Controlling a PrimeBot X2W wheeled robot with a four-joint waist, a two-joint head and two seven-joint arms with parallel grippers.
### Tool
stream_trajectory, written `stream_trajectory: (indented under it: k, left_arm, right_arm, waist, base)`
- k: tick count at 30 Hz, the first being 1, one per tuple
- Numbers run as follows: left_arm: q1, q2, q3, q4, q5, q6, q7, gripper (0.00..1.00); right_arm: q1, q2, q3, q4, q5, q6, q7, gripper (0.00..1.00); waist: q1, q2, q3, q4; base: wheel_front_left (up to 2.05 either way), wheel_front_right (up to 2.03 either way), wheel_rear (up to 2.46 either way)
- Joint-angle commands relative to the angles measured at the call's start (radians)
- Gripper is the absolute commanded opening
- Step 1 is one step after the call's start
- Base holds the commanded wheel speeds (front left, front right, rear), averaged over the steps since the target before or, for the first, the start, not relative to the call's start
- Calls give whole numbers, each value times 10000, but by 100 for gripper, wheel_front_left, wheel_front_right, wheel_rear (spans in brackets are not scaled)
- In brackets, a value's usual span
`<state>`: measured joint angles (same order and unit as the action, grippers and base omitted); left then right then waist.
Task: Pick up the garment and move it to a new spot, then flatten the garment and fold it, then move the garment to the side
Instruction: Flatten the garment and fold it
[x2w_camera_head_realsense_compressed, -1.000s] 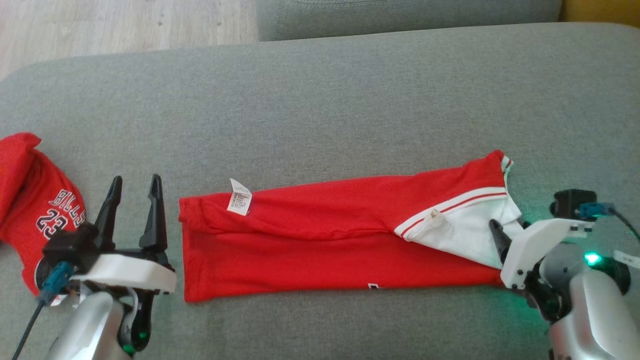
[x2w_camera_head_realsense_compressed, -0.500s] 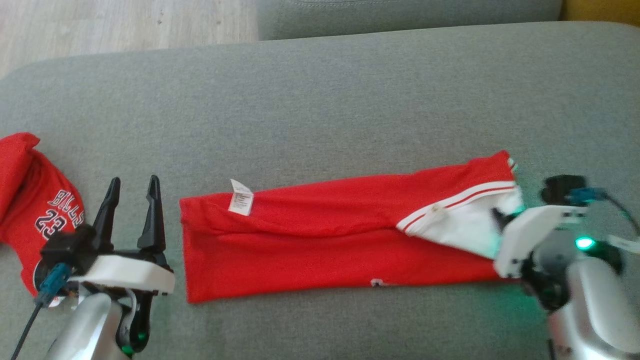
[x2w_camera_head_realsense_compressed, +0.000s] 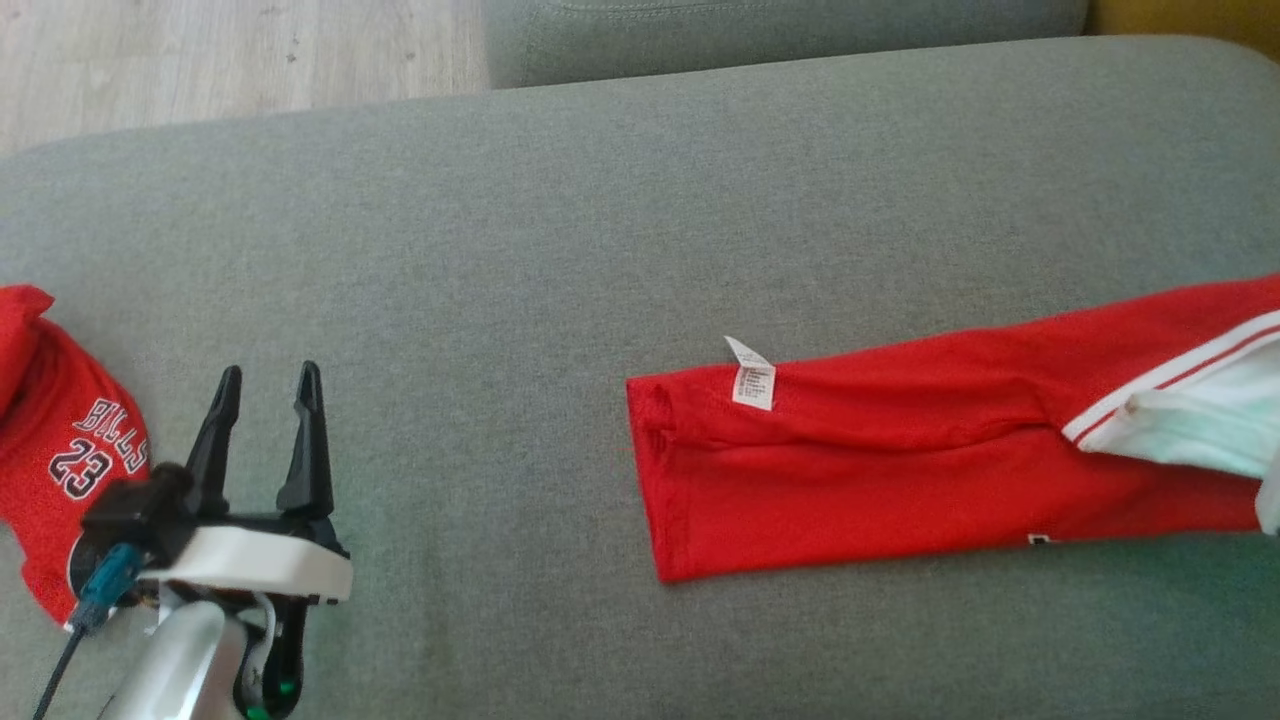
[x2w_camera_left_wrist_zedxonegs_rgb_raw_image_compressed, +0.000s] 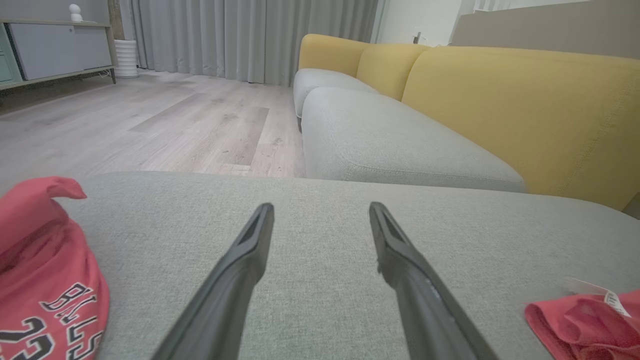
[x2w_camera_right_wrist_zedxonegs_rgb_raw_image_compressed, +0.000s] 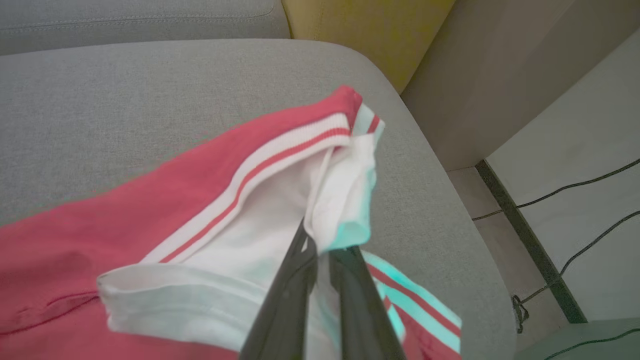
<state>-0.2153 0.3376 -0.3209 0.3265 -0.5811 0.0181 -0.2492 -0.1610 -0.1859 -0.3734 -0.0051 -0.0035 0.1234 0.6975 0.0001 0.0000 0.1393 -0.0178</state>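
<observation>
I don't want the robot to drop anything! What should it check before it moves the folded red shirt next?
1. Right end effector shut on the white end of the folded red shirt: ok.
2. Left end effector open, empty, above the grey cushion: ok.
3. Shirt's end by the care label lying flat: ok.
4. Bulls 23 jersey apart from the shirt: ok.
5. Room past the held end: cushion's edge close, not ok.
6. How much cloth is pinched: cannot tell.

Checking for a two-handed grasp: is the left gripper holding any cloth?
No, the left gripper stands open over the grey cushion, the printed jersey and the red garment lying off to either side.
</observation>
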Motion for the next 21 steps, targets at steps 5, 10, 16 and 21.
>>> stream_trajectory:
  k: [5, 10, 16, 21]
  left_arm:
    - [-351, 304, 231, -332, 205, 33, -106, 100]
    - [-383, 341, 184, -308, 217, 44, -70, 100]
    - [-472, 408, 158, -280, 211, 77, -5, 100]
    - [-542, 402, 98, -224, 188, 56, 16, 100]
  right_arm:
    - [372, -24, 740, -1107, 122, 73, 437, 0]
    - [568, 412, 2162, -1668, 557, 73, 594, 0]
    - [404, 874, 4950, -1933, 1217, 73, 742, 0]
    - [-188, 1210, 6599, -942, 1762, 73, 377, 0]
  waist:
    - [-1, 0, -195, 19]
    - [-1, 0, -265, 0]
    - [-1, 0, -273, 1]
    - [-1, 0, -254, 85]
  base:
    - [0, 0, 0]
    - [0, 0, 0]
    - [0, 0, 0]
    - [0, 0, 0]
